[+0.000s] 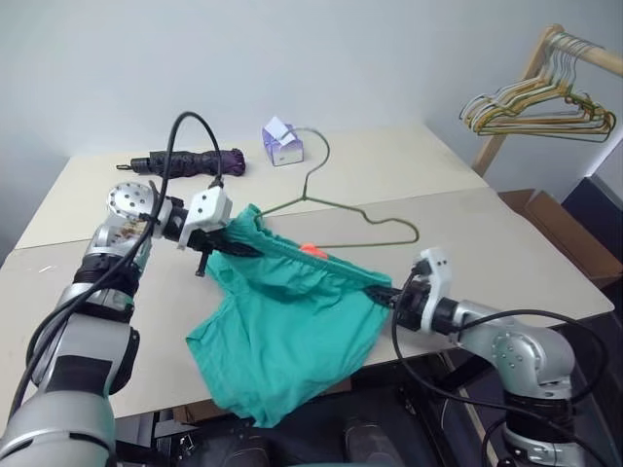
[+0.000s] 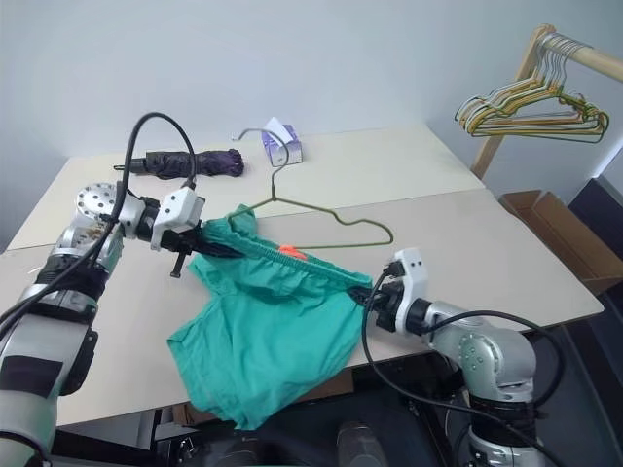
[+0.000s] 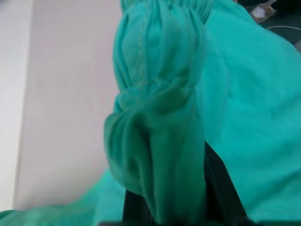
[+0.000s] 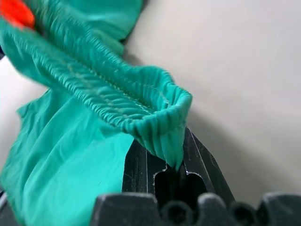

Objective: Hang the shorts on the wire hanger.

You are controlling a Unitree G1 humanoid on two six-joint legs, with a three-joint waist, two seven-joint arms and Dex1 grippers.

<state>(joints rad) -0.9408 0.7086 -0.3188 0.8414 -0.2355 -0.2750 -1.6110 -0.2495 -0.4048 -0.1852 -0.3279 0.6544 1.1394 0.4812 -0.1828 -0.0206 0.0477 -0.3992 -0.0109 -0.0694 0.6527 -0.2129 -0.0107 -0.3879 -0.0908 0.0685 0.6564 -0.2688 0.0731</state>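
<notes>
I hold the shorts (image 1: pixel 292 321) stretched by the waistband between both arms, legs drooping over the bench's (image 1: pixel 467 243) near edge. My left gripper (image 1: pixel 232 248) pinches one waistband end, fingers pressed on cloth; my right gripper (image 1: pixel 382 292) pinches the other. The wire hanger (image 1: pixel 341 209) juts up off the bench from inside the waistband, toward the far edge, its long bar roughly parallel.

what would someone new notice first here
The teal-green cloth shorts stretched by their gathered waistband between the left gripper and right gripper, both shut on it, over the beige table. Just behind is the thin olive-gold wire hanger.
</notes>
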